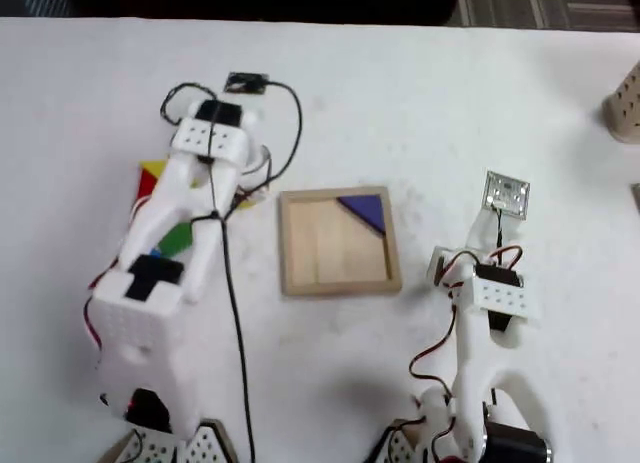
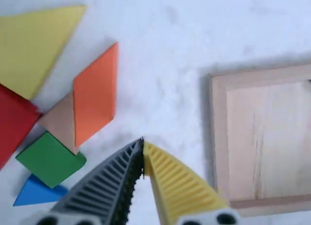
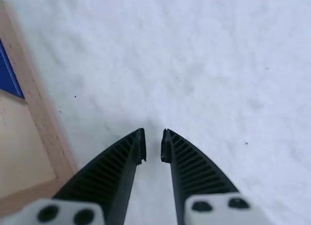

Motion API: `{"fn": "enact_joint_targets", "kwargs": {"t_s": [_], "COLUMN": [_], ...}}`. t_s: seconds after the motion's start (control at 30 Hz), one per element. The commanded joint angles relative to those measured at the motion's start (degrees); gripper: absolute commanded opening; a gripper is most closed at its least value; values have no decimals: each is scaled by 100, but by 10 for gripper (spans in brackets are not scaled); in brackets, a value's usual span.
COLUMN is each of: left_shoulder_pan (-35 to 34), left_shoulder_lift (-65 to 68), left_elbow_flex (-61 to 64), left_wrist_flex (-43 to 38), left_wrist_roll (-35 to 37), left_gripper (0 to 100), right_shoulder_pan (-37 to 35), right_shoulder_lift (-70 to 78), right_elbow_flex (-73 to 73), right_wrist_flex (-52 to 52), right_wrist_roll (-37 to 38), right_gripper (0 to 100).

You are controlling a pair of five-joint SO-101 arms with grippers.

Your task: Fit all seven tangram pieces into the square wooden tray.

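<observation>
My left gripper (image 2: pixel 142 148), fingers together on nothing, hangs between the loose pieces (image 2: pixel 95 94) at left and the tray (image 2: pixel 218 137), which holds one blue triangle (image 1: pixel 365 211) in its far right corner, so lowered shut I'd likely meet bare table, while the right gripper (image 3: pixel 153 143), fingers barely apart, sits right of the tray

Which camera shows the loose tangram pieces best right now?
The left wrist view: the loose pieces lie spread out uncovered beside the tray. In the high view the left arm covers most of them. The right wrist view faces the tray's other side.
</observation>
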Motion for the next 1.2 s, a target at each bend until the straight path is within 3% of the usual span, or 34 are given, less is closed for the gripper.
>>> {"fn": "enact_joint_targets", "kwargs": {"t_s": [0.0, 0.23, 0.37, 0.5, 0.8, 1.0, 1.17], "left_shoulder_pan": [-75, -646, -1138, -1182, -716, -171, -189], "left_shoulder_lift": [-936, -1420, -1059, -646, -215, -215, -207], "left_elbow_flex": [730, 2040, 2057, 2031, 1538, 1556, 1547], "left_wrist_flex": [-668, -2136, -2312, -2330, -2075, -1934, -1934], "left_wrist_roll": [-387, -387, -369, -404, -413, -378, -378], "left_gripper": [20, 39, 190, 305, 231, 229, 230], "right_shoulder_pan": [13, 4, 4, 4, 4, 4, 4], "right_shoulder_lift": [-171, -171, -171, -171, -171, -171, -171], "right_elbow_flex": [-18, -18, -18, -18, -18, -18, -18], "right_wrist_flex": [-92, -84, -84, -75, -75, -75, -75], "right_wrist_roll": [79, 88, 88, 88, 88, 88, 88], "right_gripper": [60, 60, 60, 60, 60, 60, 60]}}
